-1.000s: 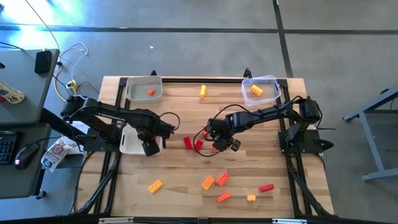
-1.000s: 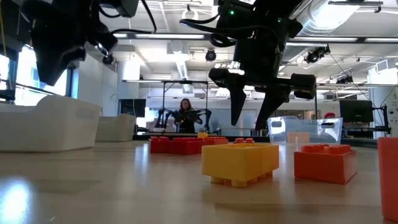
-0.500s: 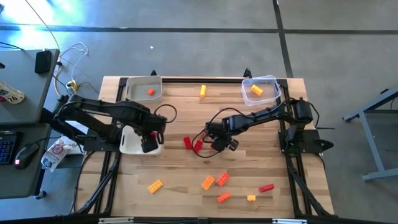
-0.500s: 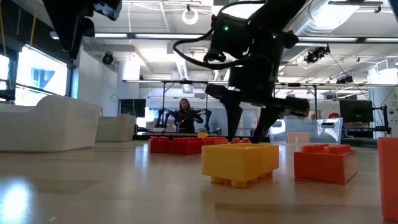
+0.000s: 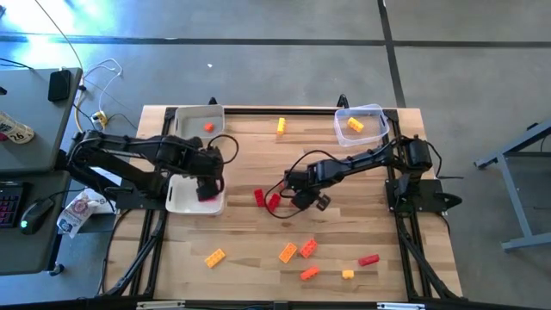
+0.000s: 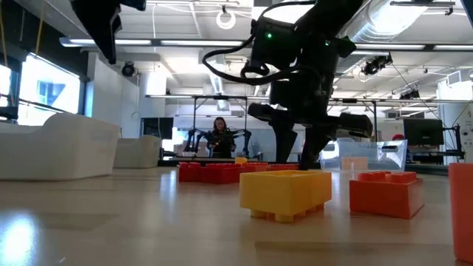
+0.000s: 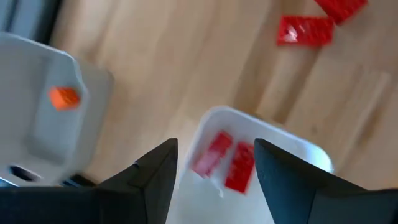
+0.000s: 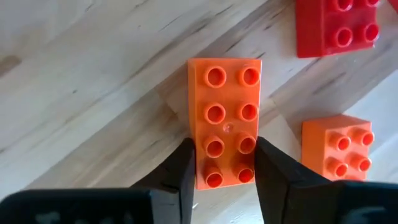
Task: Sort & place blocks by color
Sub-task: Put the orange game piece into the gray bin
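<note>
An orange eight-stud block [image 8: 225, 99] lies studs up on the wood table, and my right gripper [image 8: 225, 158] is shut on it near the table's middle [image 5: 303, 200]. A red block [image 8: 336, 25] and a small orange block [image 8: 339, 149] lie beside it. Two red blocks [image 5: 258, 196] lie just left of that gripper. My left gripper [image 7: 214, 149] hangs open above the near white tray [image 5: 182, 202], where two red blocks [image 7: 224, 160] lie. The low view shows the right gripper [image 6: 295, 151] coming down behind a yellow block [image 6: 286, 193]. My right gripper pinches the orange block's two long sides [image 8: 202, 163] between its two fingers, at one end of the block. The fingers come from above, pointing steeply down, and lie across the block. The block lies flat on the table, studs up.
A far white tray [image 5: 200, 123] holds one orange block [image 5: 208, 127]. The clear tub [image 5: 360, 123] at the far right holds a yellow block. A yellow block [image 5: 281, 127] lies between them. Several orange, yellow and red blocks [image 5: 297, 251] are scattered near the front edge.
My right gripper has sunk to the table and shut its wide-spread fingers on the orange block. My left gripper has risen and drawn back toward the far edge over the near white tray, tipping as it went, and has stayed open.
</note>
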`<state>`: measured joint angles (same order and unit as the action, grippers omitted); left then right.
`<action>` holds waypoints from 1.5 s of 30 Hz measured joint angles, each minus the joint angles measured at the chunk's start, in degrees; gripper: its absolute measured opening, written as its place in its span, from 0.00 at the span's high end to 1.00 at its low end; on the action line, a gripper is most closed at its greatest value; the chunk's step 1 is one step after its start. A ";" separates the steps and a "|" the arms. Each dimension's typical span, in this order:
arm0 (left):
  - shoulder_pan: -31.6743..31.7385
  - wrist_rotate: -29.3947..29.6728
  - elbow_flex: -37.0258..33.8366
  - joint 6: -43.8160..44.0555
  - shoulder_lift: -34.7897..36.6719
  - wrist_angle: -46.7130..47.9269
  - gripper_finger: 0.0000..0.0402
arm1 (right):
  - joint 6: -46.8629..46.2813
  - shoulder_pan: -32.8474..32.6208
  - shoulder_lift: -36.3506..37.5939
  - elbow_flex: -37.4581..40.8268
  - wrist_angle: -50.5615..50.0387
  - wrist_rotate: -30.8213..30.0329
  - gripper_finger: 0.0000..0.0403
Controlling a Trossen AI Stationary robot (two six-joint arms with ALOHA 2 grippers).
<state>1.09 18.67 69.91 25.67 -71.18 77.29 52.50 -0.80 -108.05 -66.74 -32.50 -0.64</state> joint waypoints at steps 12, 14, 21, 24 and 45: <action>5.39 7.11 0.00 -13.66 -0.02 -9.72 0.51 | -11.66 1.68 1.43 -7.80 -4.37 4.47 0.75; 6.30 7.10 0.00 -15.77 -0.02 -11.12 0.51 | -12.94 2.69 2.00 -9.61 -4.26 5.16 0.75; 8.26 7.12 -0.01 -21.63 -0.05 -12.01 0.51 | -17.11 6.32 3.50 -14.61 -2.06 5.17 0.75; 8.39 7.03 -0.02 -24.39 -0.07 -14.58 0.51 | -17.57 7.37 3.50 -16.47 -0.67 4.35 0.75; 8.39 -2.64 -0.02 -33.25 -0.07 -31.40 0.51 | -11.31 8.31 3.48 -27.41 5.44 -3.86 0.75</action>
<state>9.47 16.03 69.89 -7.58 -71.24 45.89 41.19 7.51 -104.57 -94.15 -27.06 -4.50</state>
